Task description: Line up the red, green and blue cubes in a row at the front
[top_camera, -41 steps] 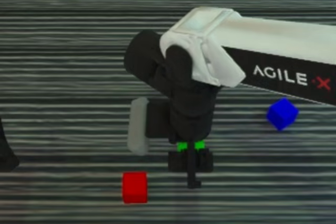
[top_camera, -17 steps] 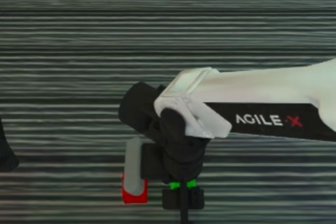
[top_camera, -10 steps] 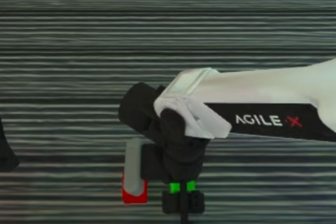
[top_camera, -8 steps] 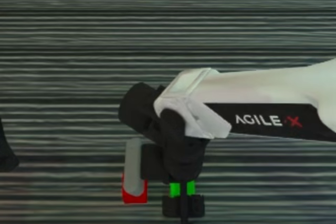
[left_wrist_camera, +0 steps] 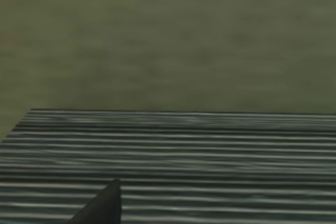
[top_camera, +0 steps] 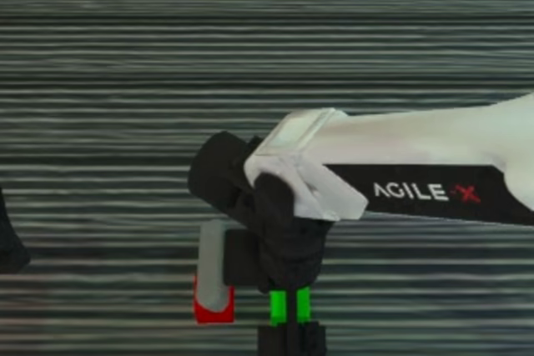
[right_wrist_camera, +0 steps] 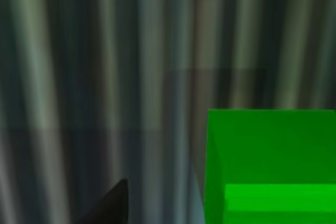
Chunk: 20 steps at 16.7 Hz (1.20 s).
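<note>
Right pincer [top_camera: 288, 331]: working low at the counter's [top_camera: 117, 122] front edge; its fingers are mostly cut off, so I cannot tell its opening or grip.
Green cube [top_camera: 289, 305]: sitting at that pincer, just beside the red cube [top_camera: 214, 313].
Blue cube: hiding from view.
Left arm: idling at the left edge.
Step, judged: placing green. Next calls for fetching blue.

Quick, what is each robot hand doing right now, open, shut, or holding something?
Left hand: parked at the table's left edge; open or shut cannot be told.
Right hand: at the front over the green cube; grip cannot be told.
</note>
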{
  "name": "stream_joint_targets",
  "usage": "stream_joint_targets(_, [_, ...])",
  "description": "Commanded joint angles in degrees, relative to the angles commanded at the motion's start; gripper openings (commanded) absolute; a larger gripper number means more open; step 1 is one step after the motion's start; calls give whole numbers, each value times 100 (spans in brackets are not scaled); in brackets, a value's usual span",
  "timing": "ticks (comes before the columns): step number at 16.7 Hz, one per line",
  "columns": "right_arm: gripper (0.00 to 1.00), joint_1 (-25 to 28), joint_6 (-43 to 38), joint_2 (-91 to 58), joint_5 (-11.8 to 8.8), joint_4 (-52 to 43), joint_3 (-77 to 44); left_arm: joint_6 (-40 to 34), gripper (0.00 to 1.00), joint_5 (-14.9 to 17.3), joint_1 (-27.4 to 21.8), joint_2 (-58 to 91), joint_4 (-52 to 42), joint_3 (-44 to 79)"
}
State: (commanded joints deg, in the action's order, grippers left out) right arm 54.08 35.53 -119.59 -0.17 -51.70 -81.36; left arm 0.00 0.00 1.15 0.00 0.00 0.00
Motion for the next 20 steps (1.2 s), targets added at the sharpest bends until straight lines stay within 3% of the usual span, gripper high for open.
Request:
stream_joint_targets(4, [100, 15, 16, 70, 4, -237, -197, 0, 100, 0, 0, 0, 0, 0])
stream_joint_targets(10, [100, 35, 22, 442, -4, -1395, -940, 0, 100, 0, 0, 0, 0, 0])
stream_joint_targets(15, [100, -4, 14, 443, -3, -1418, -960, 0, 100, 0, 0, 0, 0, 0])
stream_joint_targets(18, [100, -382, -204, 410, 9, -1389, -990, 0, 100, 0, 0, 0, 0, 0])
stream_joint_targets(20, [100, -935, -488, 364, 13, -1359, -1010, 0, 100, 0, 0, 0, 0, 0])
